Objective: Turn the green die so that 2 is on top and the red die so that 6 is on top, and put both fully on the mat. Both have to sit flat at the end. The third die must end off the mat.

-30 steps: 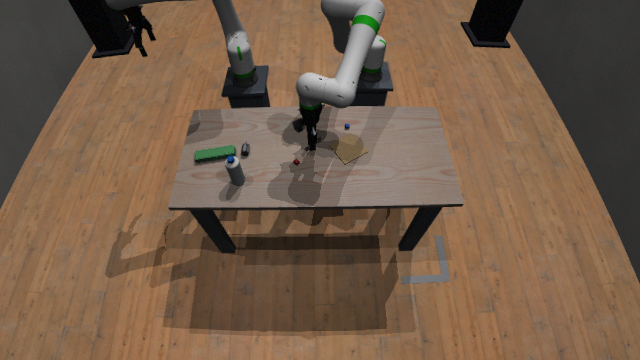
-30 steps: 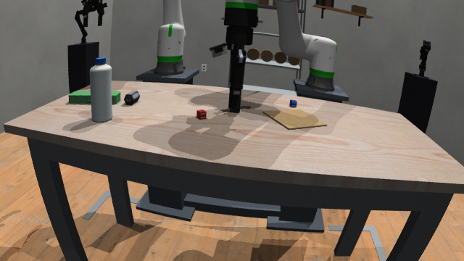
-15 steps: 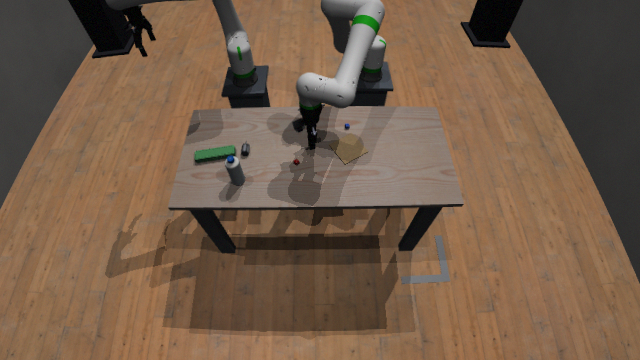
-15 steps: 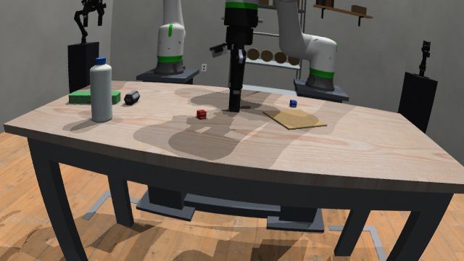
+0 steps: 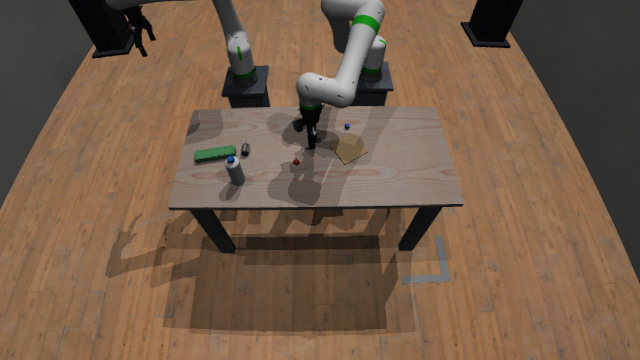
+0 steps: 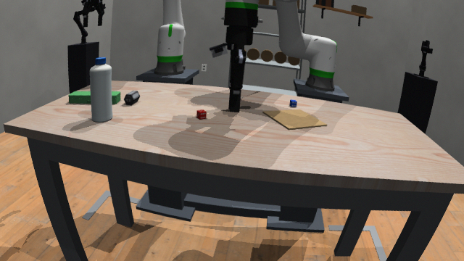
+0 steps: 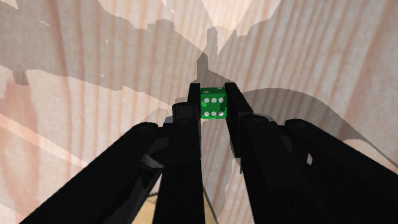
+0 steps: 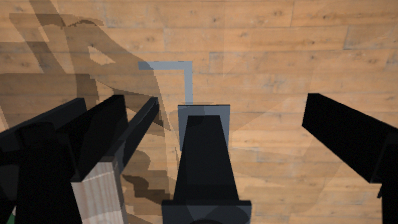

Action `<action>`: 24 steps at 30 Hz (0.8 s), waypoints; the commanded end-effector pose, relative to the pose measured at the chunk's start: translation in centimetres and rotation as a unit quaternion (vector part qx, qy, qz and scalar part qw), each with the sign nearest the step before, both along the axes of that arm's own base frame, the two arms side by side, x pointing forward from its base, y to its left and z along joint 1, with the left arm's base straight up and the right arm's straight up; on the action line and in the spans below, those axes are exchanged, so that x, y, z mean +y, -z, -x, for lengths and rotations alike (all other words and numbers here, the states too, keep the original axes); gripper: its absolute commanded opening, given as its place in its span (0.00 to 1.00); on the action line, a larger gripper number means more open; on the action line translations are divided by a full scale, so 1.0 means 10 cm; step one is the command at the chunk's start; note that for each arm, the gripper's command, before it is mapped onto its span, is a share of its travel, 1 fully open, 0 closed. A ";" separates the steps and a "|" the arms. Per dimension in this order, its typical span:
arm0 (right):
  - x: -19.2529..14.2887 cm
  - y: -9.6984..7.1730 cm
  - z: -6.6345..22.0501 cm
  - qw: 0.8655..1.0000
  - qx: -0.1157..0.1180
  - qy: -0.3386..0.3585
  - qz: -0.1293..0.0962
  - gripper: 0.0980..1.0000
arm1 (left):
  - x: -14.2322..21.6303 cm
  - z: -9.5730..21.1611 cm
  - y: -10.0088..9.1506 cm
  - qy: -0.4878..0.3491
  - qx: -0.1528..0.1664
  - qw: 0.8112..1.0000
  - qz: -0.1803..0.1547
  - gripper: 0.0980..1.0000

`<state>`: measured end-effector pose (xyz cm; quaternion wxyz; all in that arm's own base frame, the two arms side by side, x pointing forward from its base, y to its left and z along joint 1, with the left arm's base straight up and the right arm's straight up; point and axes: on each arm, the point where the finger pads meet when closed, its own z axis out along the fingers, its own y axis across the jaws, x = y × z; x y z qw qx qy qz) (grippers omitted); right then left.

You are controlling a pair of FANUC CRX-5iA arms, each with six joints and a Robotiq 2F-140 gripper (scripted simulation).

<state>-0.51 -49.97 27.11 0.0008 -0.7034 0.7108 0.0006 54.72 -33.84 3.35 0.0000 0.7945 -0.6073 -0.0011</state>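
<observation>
Entries follow the top view, 12 o'clock at the upper edge, directions taken from my left jaws.

Item: left jaws (image 5: 312, 146) (image 6: 234, 109), one pair, closed on the green die (image 7: 214, 105), low over the worktop (image 5: 400, 180) (image 6: 362, 148) (image 7: 310, 45) (image 8: 100, 195). The die sits between the fingertips, a six-pip face toward my wrist camera; it is off the mat. Whether it touches the wood, I cannot tell.

Item: red die (image 5: 296, 162) (image 6: 201, 114), one, on the wood near the jaws, between 7 and 8 o'clock, off the mat. Its top number is too small for me to read.

Item: tan square mat (image 5: 350, 148) (image 6: 295, 119) (image 7: 145, 212), one, flat at 3 o'clock, no die on it.

Item: blue die (image 5: 347, 126) (image 6: 293, 103), one, at 2 o'clock, apart from the mat, just beyond its far edge.

Item: dark faceted cylinder (image 5: 245, 149) (image 6: 132, 98), one, lying on its side at 9 o'clock.

Item: green block (image 5: 215, 153) (image 6: 74, 97), long and low, at 9 o'clock, beyond the cylinder.

Item: grey bottle (image 5: 235, 172) (image 6: 101, 92), blue cap, upright, between 8 and 9 o'clock.

Item: right jaws (image 5: 145, 44) (image 6: 93, 22), one pair, wide open and empty, well away at 10 o'clock, clear of the worktop.

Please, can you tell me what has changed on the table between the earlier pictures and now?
Nothing visibly changed in the top and exterior views. The left gripper stayed low between the red die and the mat. The blue die stayed off the mat. The earlier pictures do not show the left gripper's grasp clearly.
</observation>
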 end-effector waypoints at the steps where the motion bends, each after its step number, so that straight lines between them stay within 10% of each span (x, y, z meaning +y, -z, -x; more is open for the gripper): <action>1: 0.00 -0.01 0.00 1.000 0.000 0.000 0.001 1.00 | 0.00 -0.01 -0.01 0.000 -0.001 1.000 0.001 0.09; 15: 0.00 -0.01 0.00 1.000 0.000 0.000 0.001 1.00 | 0.00 -0.01 -0.05 0.000 -0.001 1.000 0.001 0.09; 24: 0.00 -0.01 0.00 1.000 0.000 0.000 0.001 1.00 | 0.00 -0.01 -0.61 0.000 -0.001 1.000 0.001 0.09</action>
